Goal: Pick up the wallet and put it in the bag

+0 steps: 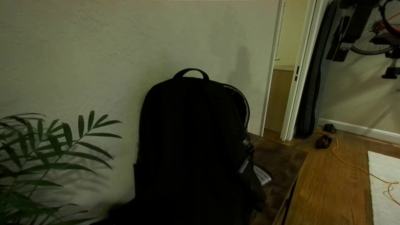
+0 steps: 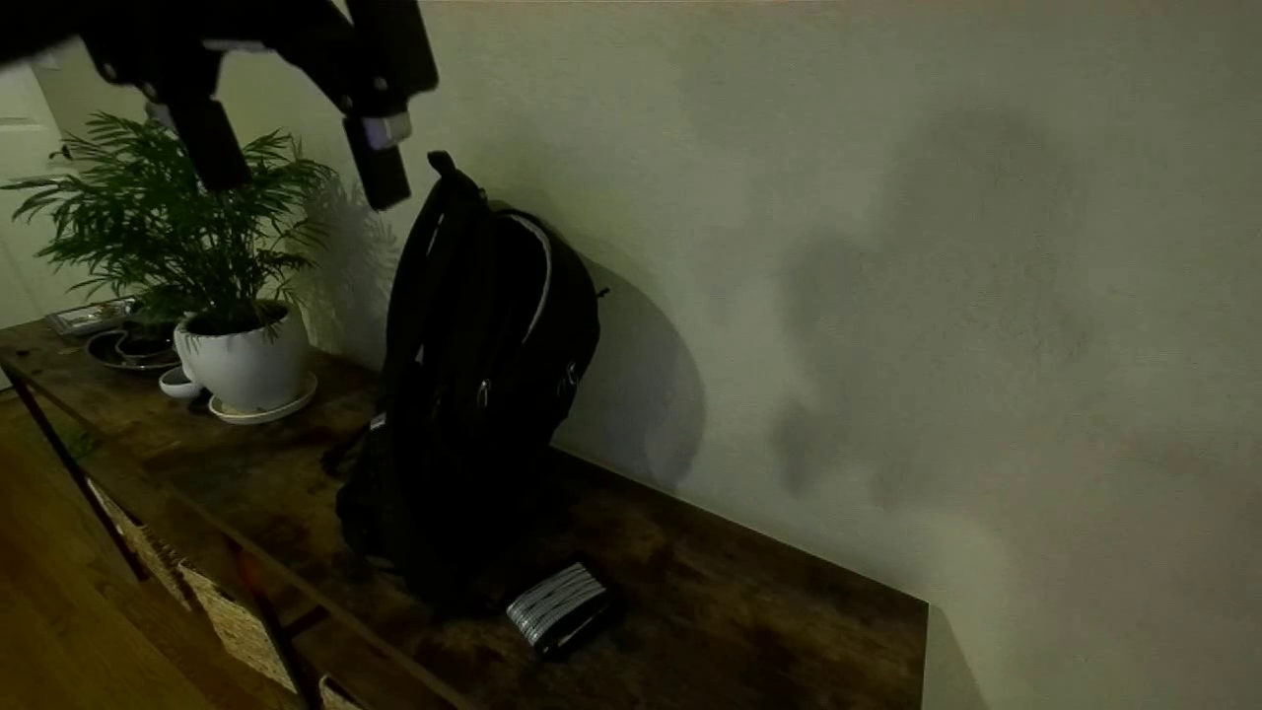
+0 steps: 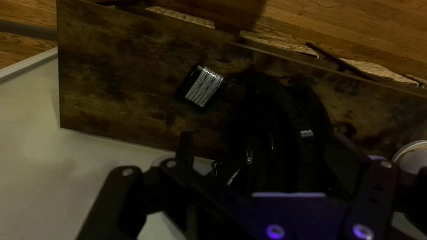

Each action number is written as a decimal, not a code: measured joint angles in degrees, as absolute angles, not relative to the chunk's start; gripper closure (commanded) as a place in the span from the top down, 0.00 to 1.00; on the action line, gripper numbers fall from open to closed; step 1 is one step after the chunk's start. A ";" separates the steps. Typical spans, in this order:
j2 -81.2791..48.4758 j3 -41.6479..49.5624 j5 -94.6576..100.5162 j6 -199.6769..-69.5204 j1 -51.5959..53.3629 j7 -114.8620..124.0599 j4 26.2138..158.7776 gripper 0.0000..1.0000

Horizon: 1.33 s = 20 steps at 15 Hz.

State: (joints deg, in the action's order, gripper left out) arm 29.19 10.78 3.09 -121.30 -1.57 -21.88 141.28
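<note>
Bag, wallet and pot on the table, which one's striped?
The wallet: pale stripes cross it, whereas the bag is mostly black, the pot plain white.

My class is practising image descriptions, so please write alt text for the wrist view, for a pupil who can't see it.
A black wallet with grey bands lies on a brown tabletop, to the upper left of a black backpack. The robot's open hand looms dark along the bottom; wooden floor shows at the top.

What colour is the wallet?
The wallet is black with grey stripes, clearest in the wrist view.
</note>
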 measured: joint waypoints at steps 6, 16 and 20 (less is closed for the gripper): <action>17.26 9.49 5.17 -132.04 -1.76 -20.93 141.97 1.00; 10.51 9.45 5.35 -135.80 -2.39 -20.93 141.78 1.00; 10.36 9.41 5.05 -135.79 -2.38 -21.12 141.76 1.00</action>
